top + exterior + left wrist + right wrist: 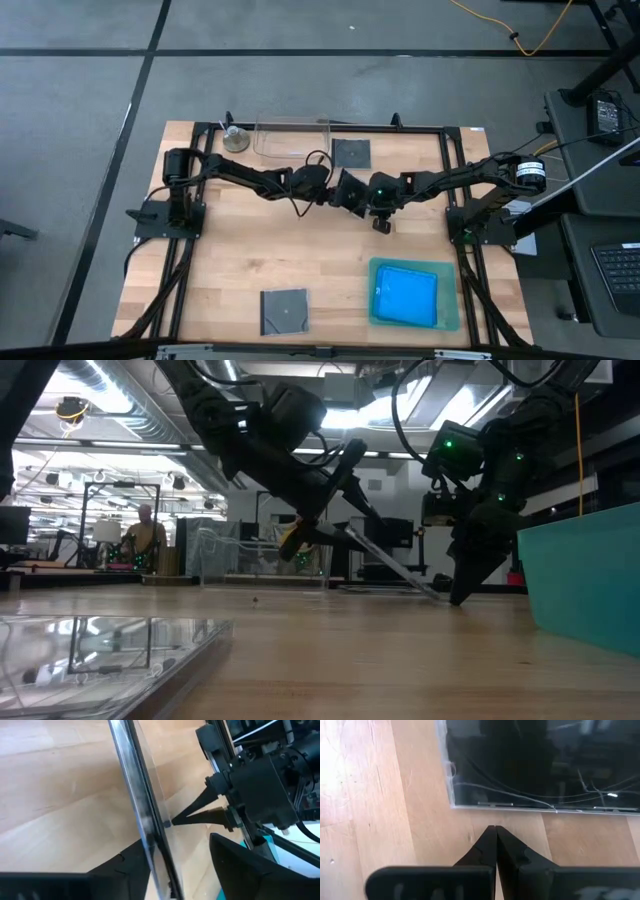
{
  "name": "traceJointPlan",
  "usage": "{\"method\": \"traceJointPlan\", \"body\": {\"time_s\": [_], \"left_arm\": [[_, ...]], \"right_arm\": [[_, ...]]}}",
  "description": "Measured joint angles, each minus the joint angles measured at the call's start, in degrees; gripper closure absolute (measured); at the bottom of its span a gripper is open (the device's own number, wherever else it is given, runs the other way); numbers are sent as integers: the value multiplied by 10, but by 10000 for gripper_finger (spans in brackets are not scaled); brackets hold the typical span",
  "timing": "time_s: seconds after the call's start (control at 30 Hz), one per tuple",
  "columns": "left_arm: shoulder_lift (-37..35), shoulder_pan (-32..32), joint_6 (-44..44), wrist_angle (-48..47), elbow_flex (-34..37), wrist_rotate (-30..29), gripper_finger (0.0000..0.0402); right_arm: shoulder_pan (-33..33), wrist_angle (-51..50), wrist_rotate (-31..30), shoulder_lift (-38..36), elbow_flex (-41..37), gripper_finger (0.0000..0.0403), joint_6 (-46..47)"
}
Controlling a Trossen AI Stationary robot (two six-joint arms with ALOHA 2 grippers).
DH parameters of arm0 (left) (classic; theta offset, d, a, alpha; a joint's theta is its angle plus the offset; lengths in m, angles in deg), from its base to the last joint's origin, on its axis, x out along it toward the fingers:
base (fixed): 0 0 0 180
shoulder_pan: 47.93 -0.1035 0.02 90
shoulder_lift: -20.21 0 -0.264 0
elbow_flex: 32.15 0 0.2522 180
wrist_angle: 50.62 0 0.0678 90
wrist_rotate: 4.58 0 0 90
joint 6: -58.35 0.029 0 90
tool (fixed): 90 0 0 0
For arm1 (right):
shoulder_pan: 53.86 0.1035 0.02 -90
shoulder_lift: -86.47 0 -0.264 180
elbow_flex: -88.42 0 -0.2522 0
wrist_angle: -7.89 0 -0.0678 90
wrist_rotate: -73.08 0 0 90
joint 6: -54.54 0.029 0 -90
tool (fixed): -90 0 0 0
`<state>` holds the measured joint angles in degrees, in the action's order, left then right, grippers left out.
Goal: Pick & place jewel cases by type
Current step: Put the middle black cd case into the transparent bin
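Low view, raised case: a dark grey jewel case stands tilted between the two arms, its upper edge between the left gripper's still-open fingers, its lower corner down on the counter right at the tips of the right gripper
Left gripper: half open around the case's edge and closing, the thin case running edge-on between its fingers in the left wrist view; it is around the high end, not yet gripping
Right gripper: fingers pressed together on nothing, tips pointing down just beside the case's low edge; in the right wrist view that edge lies straight ahead of the tips, a little apart
Key relation: the case slopes from the left gripper down toward the right gripper, long axis running from one to the other; the left arm hasn't gripped it yet, the right only stands at its foot
Other cases: one dark case beyond both grippers; another well short of them; a blue one in the green tray, on the right gripper's side
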<state>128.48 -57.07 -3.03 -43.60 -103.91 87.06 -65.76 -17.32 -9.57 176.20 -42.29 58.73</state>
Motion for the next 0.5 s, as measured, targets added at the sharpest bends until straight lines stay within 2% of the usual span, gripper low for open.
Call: {"method": "traceJointPlan", "body": {"time_s": [0.27, 0.5], "left_arm": [[0, 5, -3, 0, 0, 4, 287], [-1, 9, -4, -1, 0, 4, 329]], "right_arm": [[0, 0, 0, 0, 0, 398, 0], [0, -1, 1, 0, 0, 398, -1]]}}
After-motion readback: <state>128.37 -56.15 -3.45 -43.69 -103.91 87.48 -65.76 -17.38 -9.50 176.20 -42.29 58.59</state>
